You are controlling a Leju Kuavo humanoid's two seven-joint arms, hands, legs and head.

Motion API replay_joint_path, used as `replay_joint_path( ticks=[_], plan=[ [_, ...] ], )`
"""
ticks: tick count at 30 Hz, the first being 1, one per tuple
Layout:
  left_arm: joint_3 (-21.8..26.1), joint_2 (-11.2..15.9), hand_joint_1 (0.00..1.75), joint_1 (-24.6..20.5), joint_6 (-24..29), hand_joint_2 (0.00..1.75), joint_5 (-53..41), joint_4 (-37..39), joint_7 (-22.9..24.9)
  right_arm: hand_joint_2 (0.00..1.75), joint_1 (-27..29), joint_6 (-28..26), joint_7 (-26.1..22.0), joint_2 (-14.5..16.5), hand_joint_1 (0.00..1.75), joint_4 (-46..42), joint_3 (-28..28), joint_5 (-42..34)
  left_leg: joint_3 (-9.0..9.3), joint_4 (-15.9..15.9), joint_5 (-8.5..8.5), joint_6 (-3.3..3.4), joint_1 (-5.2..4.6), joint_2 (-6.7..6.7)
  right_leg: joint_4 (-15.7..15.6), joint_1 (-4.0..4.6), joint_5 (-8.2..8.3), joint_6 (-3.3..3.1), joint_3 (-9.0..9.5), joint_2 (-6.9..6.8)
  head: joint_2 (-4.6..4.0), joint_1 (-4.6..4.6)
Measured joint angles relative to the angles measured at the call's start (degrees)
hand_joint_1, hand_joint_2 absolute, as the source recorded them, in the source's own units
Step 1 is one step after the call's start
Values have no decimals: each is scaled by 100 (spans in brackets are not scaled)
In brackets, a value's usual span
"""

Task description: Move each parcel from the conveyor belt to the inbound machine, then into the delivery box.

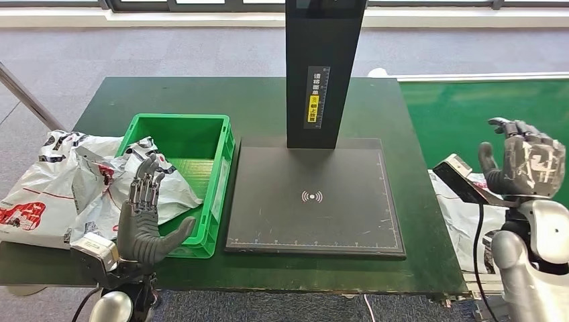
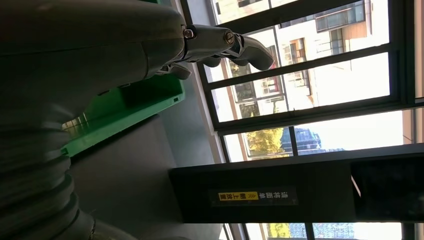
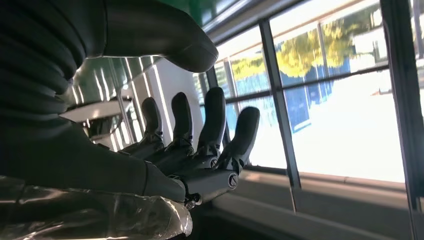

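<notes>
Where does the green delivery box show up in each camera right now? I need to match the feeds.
Head view: the green delivery box sits on the table left of the scanner platform, behind the raised left hand.
Left wrist view: a green edge of it shows beside the hand's grey cover.
Right wrist view: not in it.
Shared landmark: the black scanner column with its yellow label, in the head and left wrist views.

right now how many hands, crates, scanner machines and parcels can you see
robot hands: 2, left hand, right hand
green crate: 1
inbound machine: 1
white parcels: at least 3, two by the crate, one on the belt
total: 7
</notes>
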Motion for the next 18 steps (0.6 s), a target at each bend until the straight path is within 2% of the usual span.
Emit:
replay_joint_path(
  ticks=[4,8,15,18],
  plan=[
    [31,-1,0,-114,-53,175,18,22,1,175,-43,590,-121,-34,0,433,2,-316,-1,0,1,1,0,-3,0,-1,1,0,1,-3,0,1],
    [37,3,0,-302,-101,175,59,84,31,175,-405,1052,-85,-104,0,1216,32,-275,-2,0,2,1,-1,-2,1,-3,5,3,1,1,0,1],
    [37,8,0,-415,-111,175,151,117,88,175,-1416,1001,-256,-110,0,3614,369,-84,-3,2,7,5,0,-10,1,-3,7,3,3,-8,0,1],
    [37,18,0,-451,-99,175,209,120,107,175,-1690,997,-275,-58,0,4315,498,-35,-5,1,7,4,0,-13,1,-2,6,3,1,-10,0,0]
  ],
)
